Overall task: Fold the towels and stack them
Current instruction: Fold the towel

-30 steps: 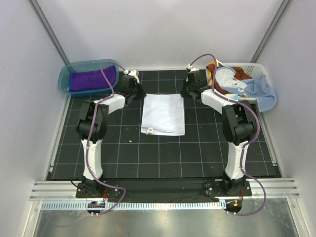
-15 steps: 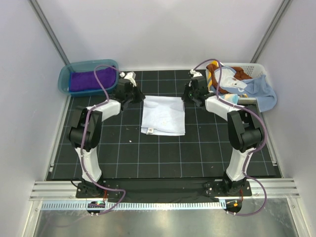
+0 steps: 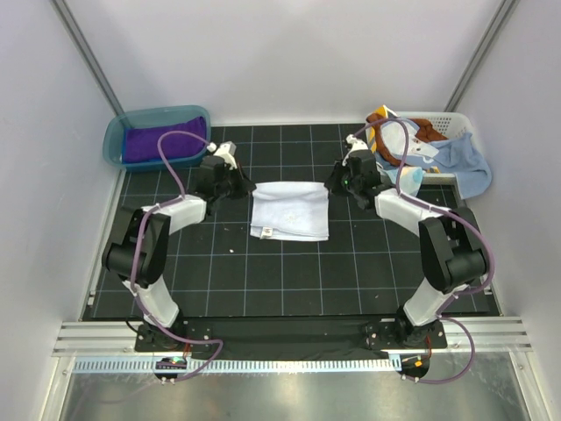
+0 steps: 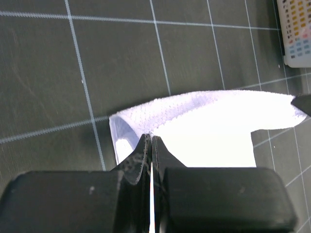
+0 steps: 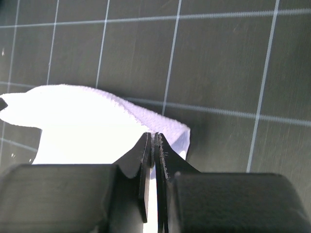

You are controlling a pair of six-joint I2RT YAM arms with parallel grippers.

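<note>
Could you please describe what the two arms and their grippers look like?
The left arm and right arm match: white links between chunky black joints. A purple cable loops along each from base to wrist. The left gripper and right gripper are black, with blocky bodies and thin flat jaws tapering to points. No markings are visible.

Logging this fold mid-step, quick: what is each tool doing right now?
Left tool: closed, pinching a corner of the white towel.
Right tool: closed, pinching another corner of the same towel.
</note>
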